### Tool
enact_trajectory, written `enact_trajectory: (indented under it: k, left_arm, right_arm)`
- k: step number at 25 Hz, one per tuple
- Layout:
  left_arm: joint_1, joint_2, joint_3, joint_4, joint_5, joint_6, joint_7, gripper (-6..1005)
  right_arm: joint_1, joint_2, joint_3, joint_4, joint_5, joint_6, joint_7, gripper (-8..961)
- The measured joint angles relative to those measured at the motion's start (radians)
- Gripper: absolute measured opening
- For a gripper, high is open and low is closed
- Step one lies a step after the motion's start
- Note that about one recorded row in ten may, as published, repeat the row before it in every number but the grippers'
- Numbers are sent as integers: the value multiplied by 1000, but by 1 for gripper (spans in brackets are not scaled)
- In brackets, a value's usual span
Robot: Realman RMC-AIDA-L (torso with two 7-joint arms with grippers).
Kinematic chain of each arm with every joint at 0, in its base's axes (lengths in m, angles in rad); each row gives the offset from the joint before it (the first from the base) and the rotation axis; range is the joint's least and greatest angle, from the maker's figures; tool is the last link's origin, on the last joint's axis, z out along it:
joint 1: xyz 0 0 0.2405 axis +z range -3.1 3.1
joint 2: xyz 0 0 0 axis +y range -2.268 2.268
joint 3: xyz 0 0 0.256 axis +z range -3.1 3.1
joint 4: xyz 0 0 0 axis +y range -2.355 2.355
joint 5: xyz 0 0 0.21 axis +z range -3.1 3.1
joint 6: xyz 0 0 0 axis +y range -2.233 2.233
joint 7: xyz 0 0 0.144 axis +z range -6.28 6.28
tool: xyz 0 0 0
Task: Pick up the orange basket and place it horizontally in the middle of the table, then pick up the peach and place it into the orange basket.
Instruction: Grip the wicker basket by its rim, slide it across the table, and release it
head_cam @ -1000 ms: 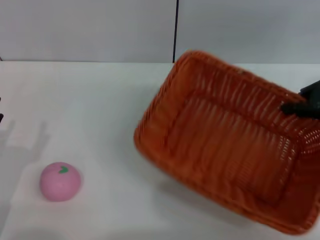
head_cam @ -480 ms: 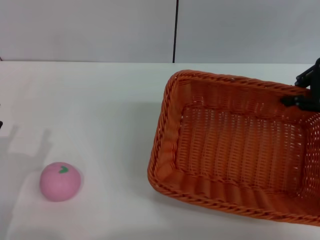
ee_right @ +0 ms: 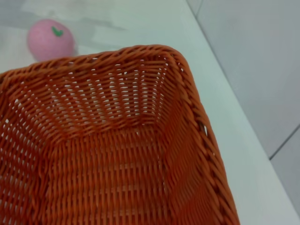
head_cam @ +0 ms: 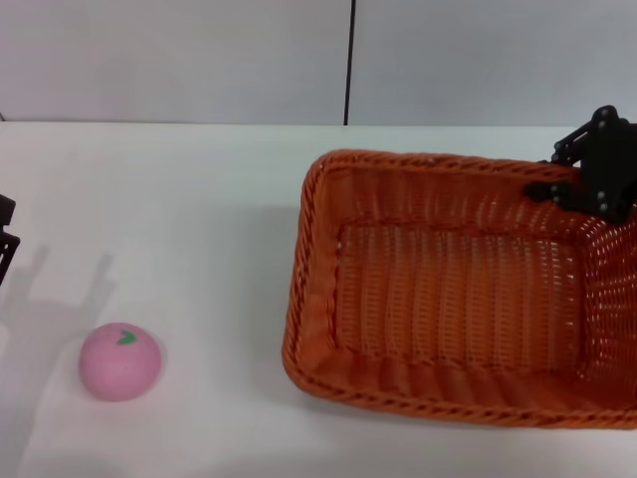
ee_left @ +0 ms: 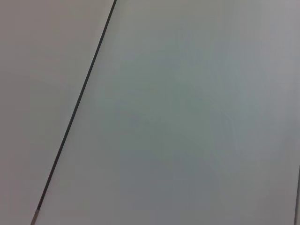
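Observation:
The orange basket (head_cam: 458, 299) sits level on the right half of the white table (head_cam: 179, 199), its long side running left to right, nothing inside it. My right gripper (head_cam: 559, 189) is at the basket's far right corner, shut on the braided rim. The right wrist view looks down into the basket (ee_right: 108, 154), with the peach (ee_right: 50, 39) beyond its far end. The pink peach (head_cam: 119, 361) with a green leaf mark lies near the table's front left, well apart from the basket. Only a dark sliver of my left gripper (head_cam: 5, 227) shows at the left edge.
A grey wall with a dark vertical seam (head_cam: 349, 60) stands behind the table. The left wrist view shows only that wall and the seam (ee_left: 75, 112). Bare tabletop lies between the peach and the basket.
The basket has swung from a tilted, diagonal pose to lying level and horizontal, shifting slightly left. My right gripper moved slightly left with it. The left gripper edged into view.

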Motion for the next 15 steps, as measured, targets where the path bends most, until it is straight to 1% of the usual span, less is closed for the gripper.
enact_trajectory:
  k: [8,11,15]
  left_arm:
    - [-2,2,-5,5,0,2,0,816]
    - [-4,4,-6,5,0,2,0,815]
    - [-9,4,-7,9,0,3,0,815]
  right_arm:
    - [0,5,-6,2,2,68,-10,151]
    - [0,6,-25,18,18,110,-14,180]
    - [1,8,-39,28,36,132,-22,220]
